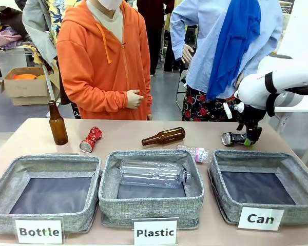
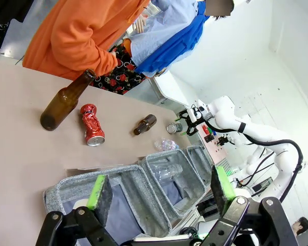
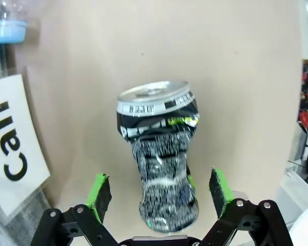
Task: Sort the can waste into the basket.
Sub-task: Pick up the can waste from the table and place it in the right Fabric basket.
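Currently right tool [image 3: 159,184] spread, straddling dark can [image 3: 156,118] on table [image 3: 236,51]; left tool [image 2: 161,187] spread too.

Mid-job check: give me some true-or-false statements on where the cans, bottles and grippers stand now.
1. The right gripper is open, straddling the dark can. True.
2. The red can lies in the Can basket. False: it lies on the table; the Can basket holds no can.
3. A clear plastic bottle lies in the Plastic basket. True.
4. Both brown bottles stand upright. False: the middle brown bottle lies on its side.
5. The left gripper is shut. False: it is open, holding nothing.
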